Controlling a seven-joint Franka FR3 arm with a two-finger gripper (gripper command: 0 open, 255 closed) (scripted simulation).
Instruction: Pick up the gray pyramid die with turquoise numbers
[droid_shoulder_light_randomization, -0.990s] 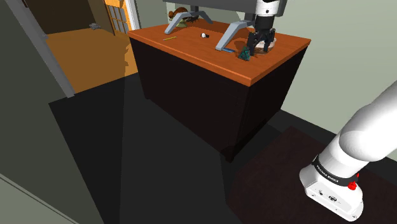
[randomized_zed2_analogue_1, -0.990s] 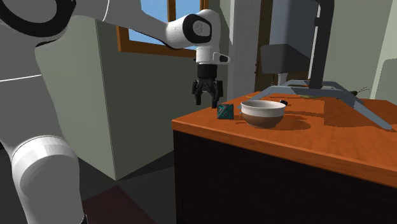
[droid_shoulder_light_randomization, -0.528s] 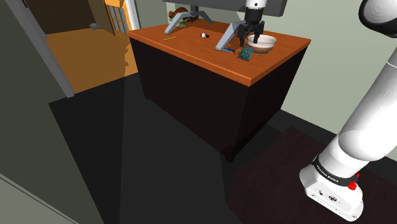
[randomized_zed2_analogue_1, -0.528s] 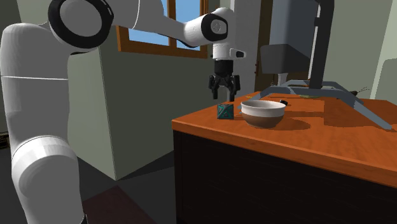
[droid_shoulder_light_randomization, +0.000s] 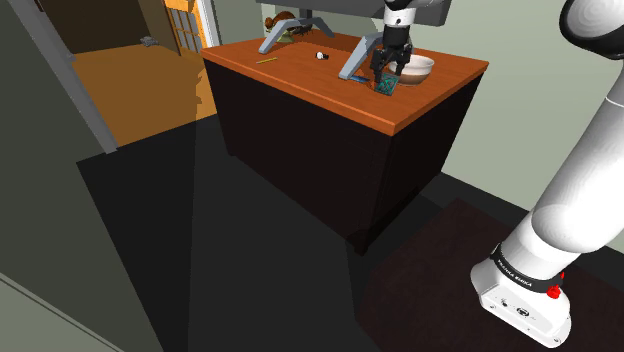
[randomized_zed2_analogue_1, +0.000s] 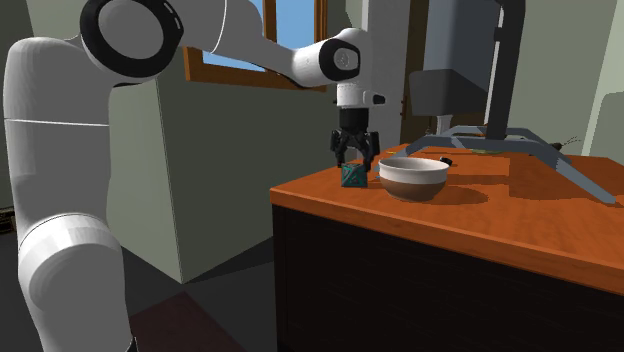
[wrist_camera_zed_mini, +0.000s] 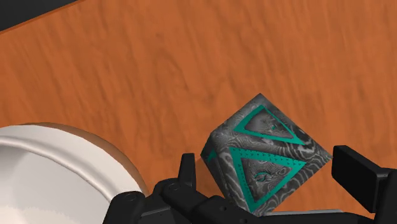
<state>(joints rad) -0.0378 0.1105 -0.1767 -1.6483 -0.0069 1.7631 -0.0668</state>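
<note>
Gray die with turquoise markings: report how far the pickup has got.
Done: the jaws stand low over the gray die, open, one on each side. In hand: the closing; neither jaw looks pressed on it. Left: grip and lift, as it sits on the orange table beside the bowl.

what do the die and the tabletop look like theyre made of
Die: probably stone or marbled resin, going by the gray swirled veining; turquoise lines look inlaid or painted; matte. Tabletop: wood, judging by the orange-brown streaky grain; smooth, little shine.
</note>
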